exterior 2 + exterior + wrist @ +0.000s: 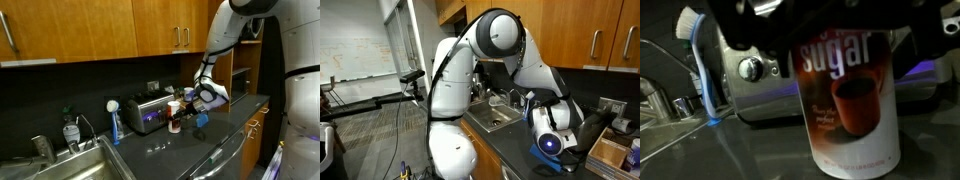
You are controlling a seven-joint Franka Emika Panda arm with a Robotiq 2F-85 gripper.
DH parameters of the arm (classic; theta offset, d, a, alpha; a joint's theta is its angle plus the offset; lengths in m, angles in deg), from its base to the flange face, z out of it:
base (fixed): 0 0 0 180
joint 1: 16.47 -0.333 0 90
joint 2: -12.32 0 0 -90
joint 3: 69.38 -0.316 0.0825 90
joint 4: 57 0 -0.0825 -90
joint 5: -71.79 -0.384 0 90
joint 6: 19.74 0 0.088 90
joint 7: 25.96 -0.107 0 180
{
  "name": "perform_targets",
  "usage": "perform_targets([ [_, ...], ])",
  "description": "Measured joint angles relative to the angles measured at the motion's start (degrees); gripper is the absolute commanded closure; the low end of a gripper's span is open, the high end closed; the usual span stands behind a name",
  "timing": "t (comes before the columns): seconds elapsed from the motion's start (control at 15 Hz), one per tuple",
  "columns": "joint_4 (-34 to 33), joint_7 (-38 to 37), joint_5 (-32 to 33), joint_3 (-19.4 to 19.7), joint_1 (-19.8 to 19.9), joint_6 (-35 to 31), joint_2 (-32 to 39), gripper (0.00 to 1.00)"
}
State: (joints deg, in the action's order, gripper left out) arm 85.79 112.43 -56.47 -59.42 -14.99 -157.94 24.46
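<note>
In the wrist view, far to the left of the gripper (pixel 835 38), a tap (pixel 658 75) curves over the desk (pixel 750 150). Just right of it a brush (pixel 695 60) with a white head and a blue handle stands upright. Next comes a chrome toaster (pixel 760 85) with a round knob, set behind the gripper and a little to its left. Straight ahead of the gripper, a can (pixel 852 105) marked "sugar" stands upright on the desk in front of the toaster. The gripper's jaws are spread wide, one dark finger at each side of the can's top. Whether they touch the can cannot be told. In an exterior view the can (pixel 176 118) stands just beside the toaster (pixel 148 112), at the gripper's fingertips.
</note>
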Motion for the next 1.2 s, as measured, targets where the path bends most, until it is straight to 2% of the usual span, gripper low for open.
perform_targets([
  [0.4, 2.44, -3.16, 0.00, 0.87, 1.36, -1.42, -5.47, 0.00],
  [1.2, 2.79, -3.34, 0.00, 0.86, 1.39, -1.42, -5.75, 0.00],
])
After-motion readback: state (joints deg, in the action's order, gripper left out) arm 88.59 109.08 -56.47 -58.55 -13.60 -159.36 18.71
